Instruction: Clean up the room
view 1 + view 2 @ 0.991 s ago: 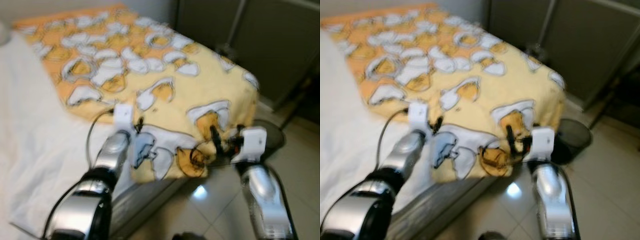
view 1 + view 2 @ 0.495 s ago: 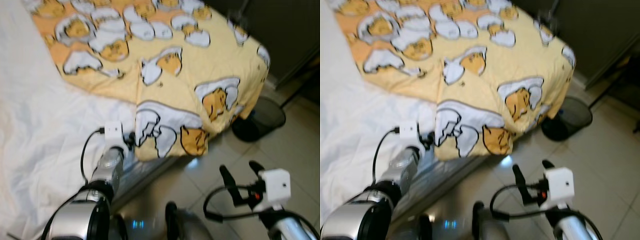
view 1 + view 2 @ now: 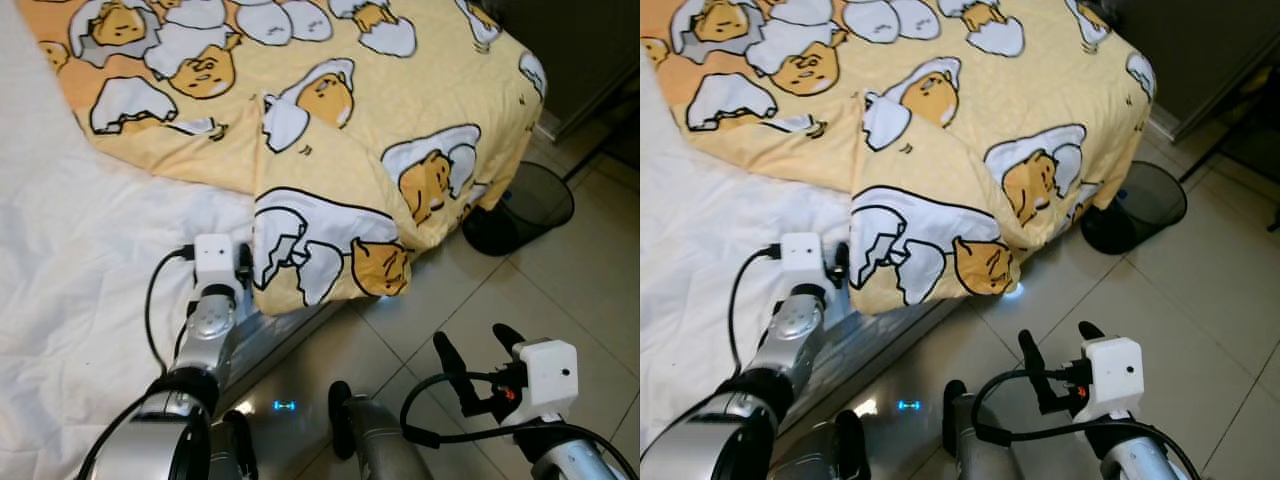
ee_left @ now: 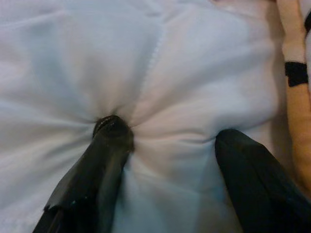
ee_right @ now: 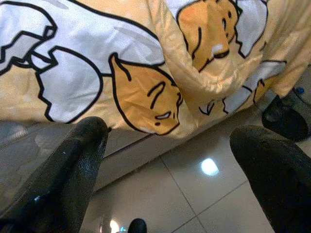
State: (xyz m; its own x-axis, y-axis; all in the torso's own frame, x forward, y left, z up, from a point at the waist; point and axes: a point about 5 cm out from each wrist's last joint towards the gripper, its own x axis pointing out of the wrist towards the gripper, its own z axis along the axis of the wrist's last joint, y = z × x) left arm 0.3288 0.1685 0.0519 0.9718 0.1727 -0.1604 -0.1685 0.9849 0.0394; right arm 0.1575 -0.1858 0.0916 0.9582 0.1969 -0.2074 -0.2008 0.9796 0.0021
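Note:
A yellow blanket (image 3: 390, 120) printed with cartoon eggs lies across the bed, one corner folded over and hanging off the near edge. A white sheet (image 3: 80, 270) covers the bed's left part. My left gripper (image 3: 245, 268) rests on the sheet right beside the blanket's hanging corner. In the left wrist view its fingers (image 4: 109, 145) stand apart and press into the white sheet (image 4: 184, 73), holding nothing. My right gripper (image 3: 475, 348) hangs open over the tiled floor, well short of the blanket (image 5: 146, 73).
A black mesh waste bin (image 3: 520, 205) stands on the tiled floor (image 3: 590, 290) by the bed's corner. Dark cabinet fronts (image 3: 590, 40) rise at the far right. My own legs (image 3: 365, 450) are at the bottom, close to the bed frame (image 3: 290, 335).
The camera has tipped downward. My right gripper left the blanket's near corner and drew back over the floor. The left gripper came down onto the sheet at the blanket's edge.

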